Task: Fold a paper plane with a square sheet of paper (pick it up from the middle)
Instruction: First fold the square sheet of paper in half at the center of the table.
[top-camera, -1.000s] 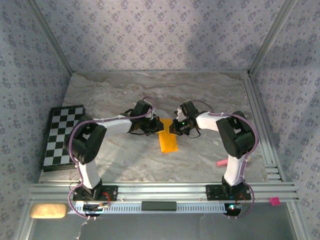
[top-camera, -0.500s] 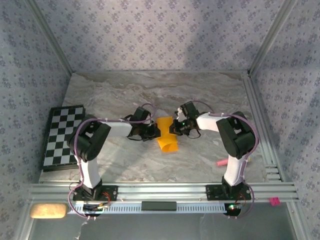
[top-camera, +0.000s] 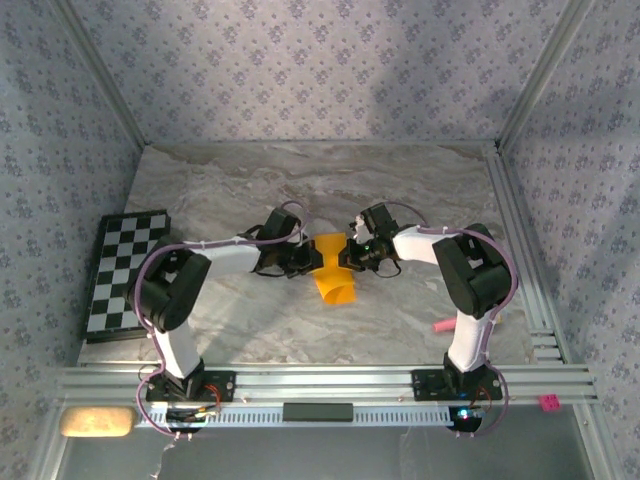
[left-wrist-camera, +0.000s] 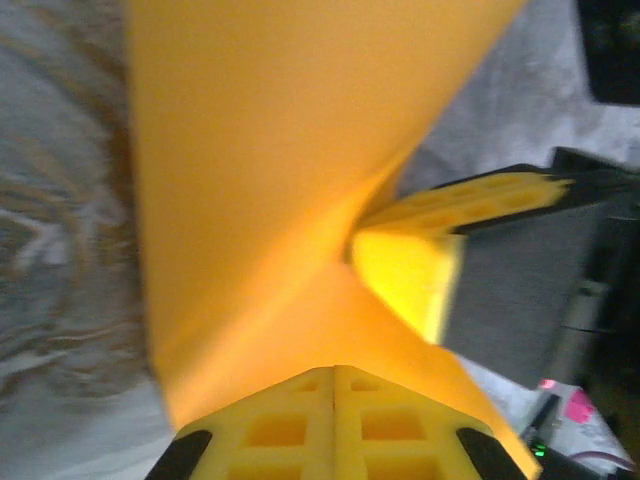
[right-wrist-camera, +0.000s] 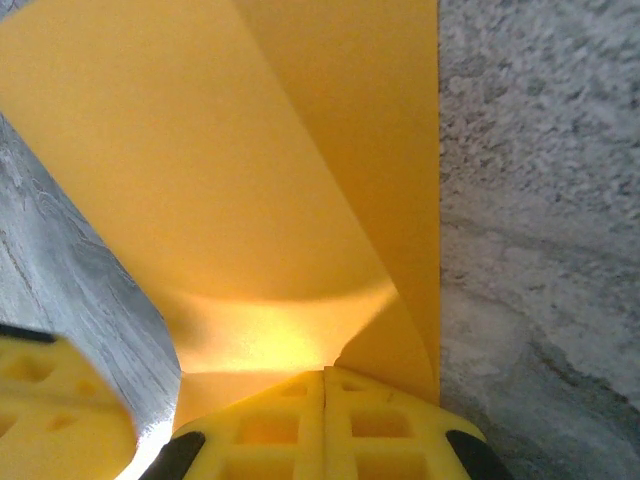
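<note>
The orange-yellow square sheet of paper (top-camera: 331, 270) is folded into a curved strip in the middle of the table, held between both arms. My left gripper (top-camera: 312, 259) is shut on its left side. My right gripper (top-camera: 349, 256) is shut on its right side. In the left wrist view the paper (left-wrist-camera: 270, 170) rises from my closed yellow fingers (left-wrist-camera: 334, 425), and the right gripper's yellow finger (left-wrist-camera: 405, 270) shows behind the fold. The right wrist view has the sheet (right-wrist-camera: 250, 170) bowing up from my closed fingers (right-wrist-camera: 325, 420), doubled over at the right.
A black-and-white chequered board (top-camera: 125, 272) lies at the table's left edge. A pink stick (top-camera: 445, 326) lies on the marble near the right arm's base. Aluminium rails (top-camera: 320, 382) run along the front and right sides.
The paper went from a flat strip to a raised, curved fold between the two grippers. The left arm moved slightly towards the front; the right gripper stayed nearly in place.
</note>
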